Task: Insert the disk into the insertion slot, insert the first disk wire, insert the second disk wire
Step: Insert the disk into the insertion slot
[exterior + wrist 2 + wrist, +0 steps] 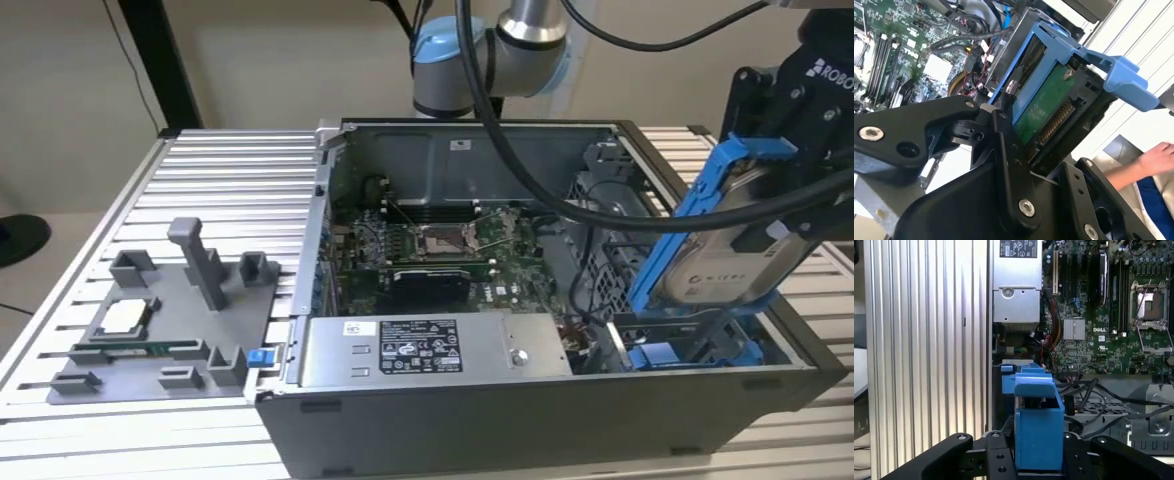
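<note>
My gripper (771,215) is shut on the disk (721,272), a silver drive with a white label in a bright blue carrier frame (694,210). The disk hangs steeply tilted over the case's near corner at the exterior view's right. Its lower end sits just above the insertion slot (674,355), a grey metal bay with blue rails. In the second wrist view the disk's green underside (1046,107) and connector face the camera, with a black finger (1004,132) pressed on the carrier's side. In the first wrist view the carrier (1038,435) sits between both fingers. Cables (587,335) lie beside the bay; which are the disk wires I cannot tell.
The open computer case holds a motherboard (441,250) and a grey power supply box (427,352). A grey fixture with small parts (160,330) lies on the slatted aluminium table (227,180). A person's hand (1154,160) rests beyond the case.
</note>
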`<control>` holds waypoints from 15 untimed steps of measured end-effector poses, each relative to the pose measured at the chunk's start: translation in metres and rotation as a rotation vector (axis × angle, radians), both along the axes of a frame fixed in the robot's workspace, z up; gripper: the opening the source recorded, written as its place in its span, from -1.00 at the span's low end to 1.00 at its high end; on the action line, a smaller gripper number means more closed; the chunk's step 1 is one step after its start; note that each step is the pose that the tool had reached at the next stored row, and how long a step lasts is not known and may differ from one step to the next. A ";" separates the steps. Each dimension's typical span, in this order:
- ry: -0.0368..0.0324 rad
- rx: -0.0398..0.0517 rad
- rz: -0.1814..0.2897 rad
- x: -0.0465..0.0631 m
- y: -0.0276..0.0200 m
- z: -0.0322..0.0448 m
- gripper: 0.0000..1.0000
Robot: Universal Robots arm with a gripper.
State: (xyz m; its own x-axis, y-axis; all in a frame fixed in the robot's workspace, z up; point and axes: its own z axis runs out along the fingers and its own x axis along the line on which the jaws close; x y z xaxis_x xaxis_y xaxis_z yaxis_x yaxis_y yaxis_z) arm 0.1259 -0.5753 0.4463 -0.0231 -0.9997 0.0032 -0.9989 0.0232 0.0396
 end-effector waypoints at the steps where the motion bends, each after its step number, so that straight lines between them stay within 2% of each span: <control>1: 0.0001 -0.0002 0.000 0.000 0.0000 -0.0013 -1.00; 15: 0.0024 -0.0002 0.000 0.003 -0.0007 -0.0230 -1.00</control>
